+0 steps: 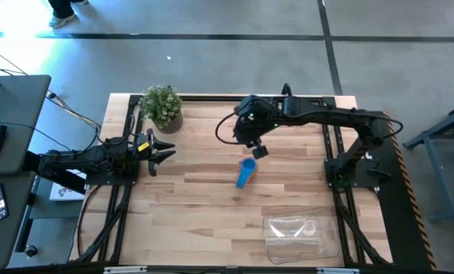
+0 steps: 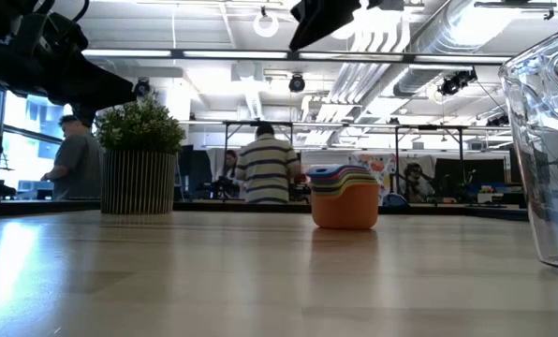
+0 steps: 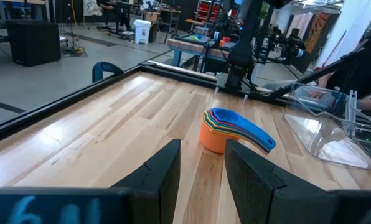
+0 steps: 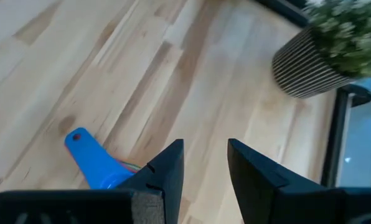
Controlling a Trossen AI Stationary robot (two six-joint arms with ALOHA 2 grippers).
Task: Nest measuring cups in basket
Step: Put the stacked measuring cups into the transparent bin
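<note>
Closest to the lens in the low view is the clear plastic basket (image 2: 546, 150), empty as far as I can tell, sitting well apart from the nested stack of measuring cups (image 1: 245, 172) mid-surface. Blue cup on top, orange at the bottom, handles lined up together. They're light, stiff, slick plastic, so I'd grab the bunched handles or pinch the rim. Right pincer (image 1: 259, 151) hangs just beyond the stack, fingers narrowly apart, holding nothing. Left pincer (image 1: 164, 153) waits well off from the stack, near the potted plant (image 1: 163, 107), also slightly open.

Bright ceiling strip lights glare on the pale wooden desk (image 2: 167, 281); the ribbed-pot plant (image 4: 325, 53) is blurred, cyan light tints the floor beyond.
</note>
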